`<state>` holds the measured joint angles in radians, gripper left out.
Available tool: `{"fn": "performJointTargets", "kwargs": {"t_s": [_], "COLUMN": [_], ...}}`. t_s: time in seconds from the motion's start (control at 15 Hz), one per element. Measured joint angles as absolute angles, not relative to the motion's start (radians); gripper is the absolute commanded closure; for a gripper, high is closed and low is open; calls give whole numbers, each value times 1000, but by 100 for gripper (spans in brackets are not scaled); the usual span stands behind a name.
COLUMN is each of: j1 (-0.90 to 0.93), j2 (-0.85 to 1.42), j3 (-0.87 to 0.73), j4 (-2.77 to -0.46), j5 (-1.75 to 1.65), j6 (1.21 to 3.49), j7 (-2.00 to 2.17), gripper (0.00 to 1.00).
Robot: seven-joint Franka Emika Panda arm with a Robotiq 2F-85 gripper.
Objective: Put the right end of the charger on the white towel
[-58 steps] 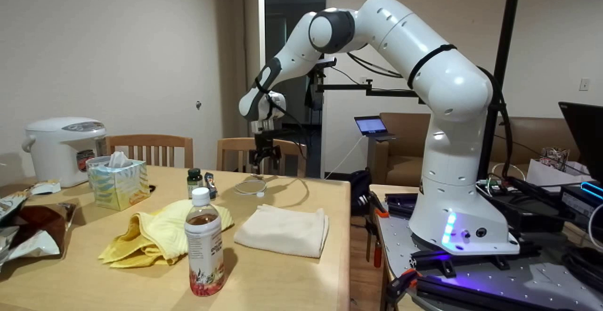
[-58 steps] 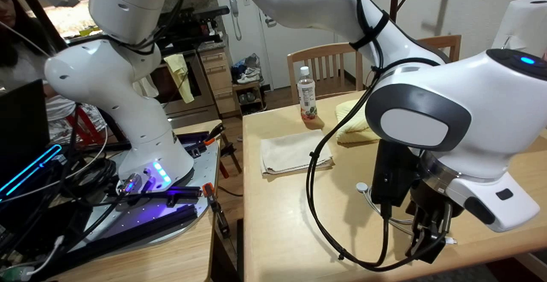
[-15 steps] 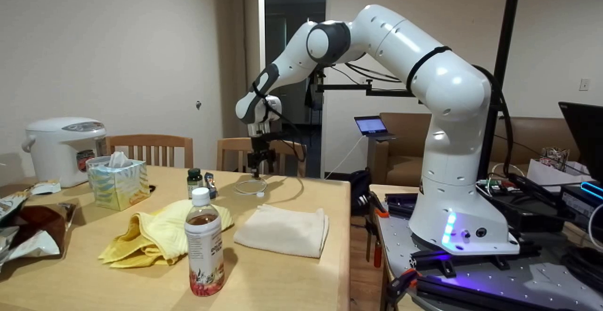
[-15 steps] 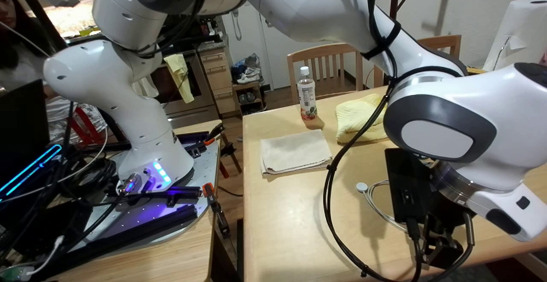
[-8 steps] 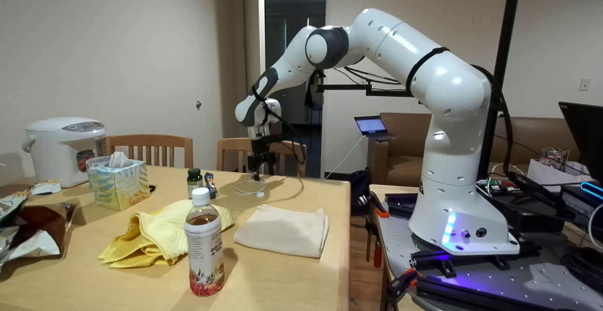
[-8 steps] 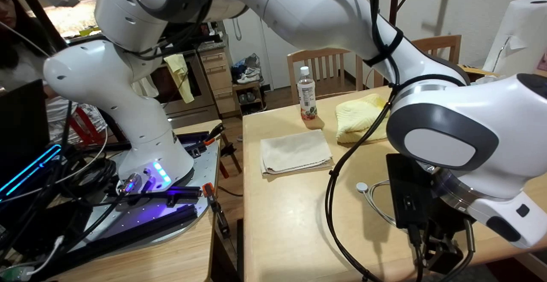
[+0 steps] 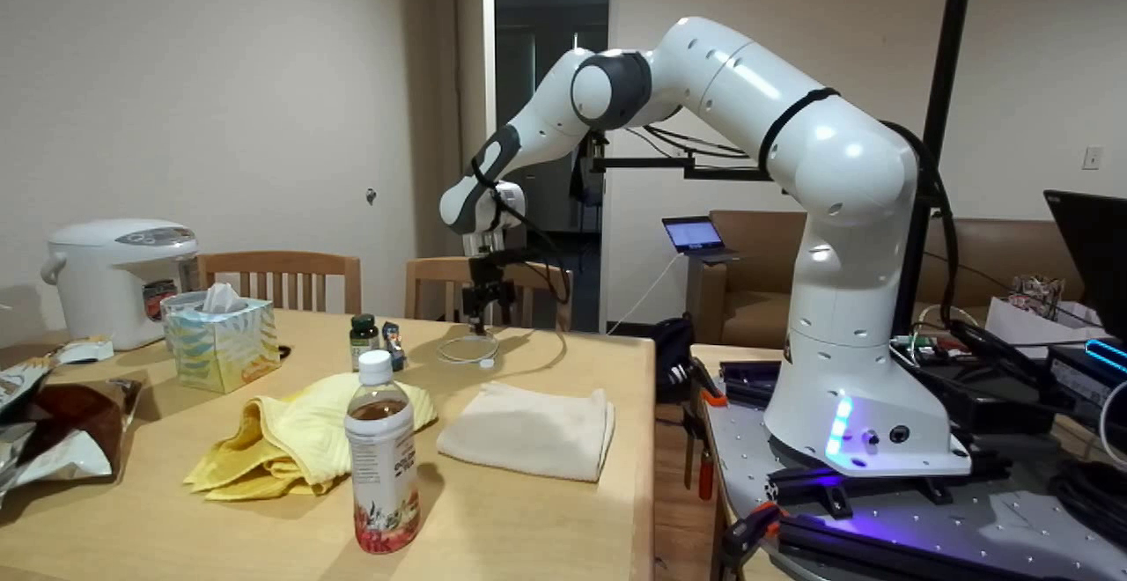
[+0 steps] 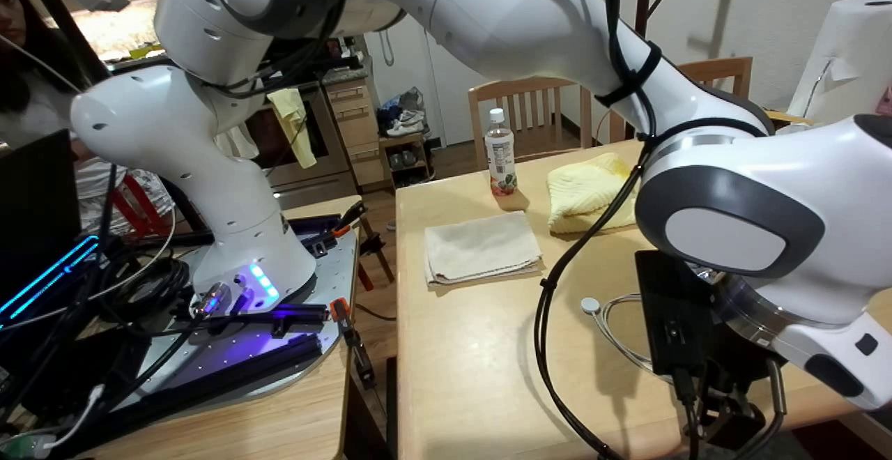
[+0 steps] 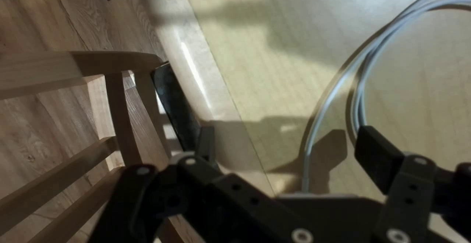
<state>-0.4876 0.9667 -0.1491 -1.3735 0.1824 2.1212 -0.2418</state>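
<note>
One black gripper (image 9: 290, 147) points down at the table (image 8: 474, 362), its fingers wide apart. In the wrist view, a strand of the white charger (image 9: 384, 37) shows between them. The charger lies coiled on the table, its round end (image 8: 590, 305) near the folded white towel (image 8: 481, 247) but apart from it.

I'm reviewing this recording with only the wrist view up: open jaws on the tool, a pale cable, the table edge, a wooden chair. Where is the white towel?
Observer: In both exterior views, the white towel lies folded on the table, beside the yellow cloth.
Operator: The cable runs out of my frame. Do you see an end of it?
Observer: Yes, in both exterior views: its small round end lies on the table, apart from the towel.
</note>
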Motion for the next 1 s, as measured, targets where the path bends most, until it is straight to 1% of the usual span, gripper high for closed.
{"fn": "performJointTargets", "kwargs": {"t_s": [0.13, 0.27, 0.6, 0.67, 0.8, 1.0], "j1": [-488, -491, -502, -503, -505, -505], "j2": [968, 970, 970, 970, 970, 970], "j3": [-149, -152, -156, -156, -156, -153], "j4": [-1371, -1365, -1352, -1350, -1348, -1348], "j5": [182, 180, 177, 176, 176, 176], "j6": [2121, 2117, 2110, 2110, 2110, 2110], "j7": [-242, -242, -242, -242, -242, -242], "gripper": [48, 58, 92, 98, 100, 99]}}
